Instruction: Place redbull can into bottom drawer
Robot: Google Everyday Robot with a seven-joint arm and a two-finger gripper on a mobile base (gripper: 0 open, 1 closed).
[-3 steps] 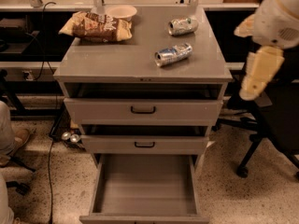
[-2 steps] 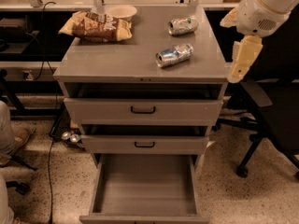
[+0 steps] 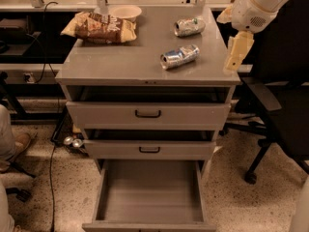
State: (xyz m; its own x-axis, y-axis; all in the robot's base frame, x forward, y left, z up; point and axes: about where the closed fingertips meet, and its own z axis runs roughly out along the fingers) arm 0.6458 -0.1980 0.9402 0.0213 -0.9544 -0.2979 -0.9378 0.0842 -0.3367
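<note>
No text is legible; the end effector point(image 3: 239, 51) hangs beside the cabinet point(image 3: 120, 59) top.

redbull can point(image 3: 179, 57) on cabinet top point(image 3: 116, 57); gripper point(image 3: 238, 52) right of can; bottom drawer point(image 3: 149, 192) below.

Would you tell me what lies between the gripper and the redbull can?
Only bare cabinet top separates the gripper, at the top's right edge, from the redbull can, per the camera view.

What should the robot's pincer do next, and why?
Probably move the pincer in over the cabinet top toward the redbull can. The can lies on its side, not held, the pincer hangs beside the top's edge, and the bottom drawer is already open.
</note>
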